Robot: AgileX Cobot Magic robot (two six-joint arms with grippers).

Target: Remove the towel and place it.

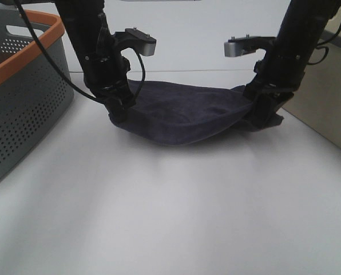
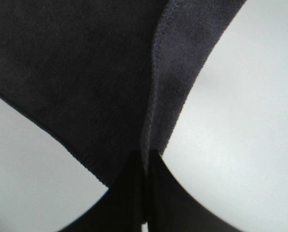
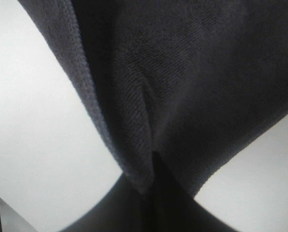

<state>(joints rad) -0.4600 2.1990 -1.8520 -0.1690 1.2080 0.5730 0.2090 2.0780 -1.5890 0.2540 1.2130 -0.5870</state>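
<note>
The dark navy towel (image 1: 185, 114) hangs slung between my two grippers over the white table, sagging in the middle, its lowest fold at or just above the surface. My left gripper (image 1: 120, 109) is shut on the towel's left end; the left wrist view shows the cloth (image 2: 100, 82) with its stitched hem running into the closed jaws. My right gripper (image 1: 261, 112) is shut on the towel's right end; the right wrist view shows the cloth (image 3: 182, 82) pinched and creased at the closed jaws. The white tag is not visible.
A grey perforated basket with an orange rim (image 1: 22, 97) stands at the left of the white table (image 1: 170, 217). A beige panel (image 1: 325, 109) borders the table on the right. A white wall is behind.
</note>
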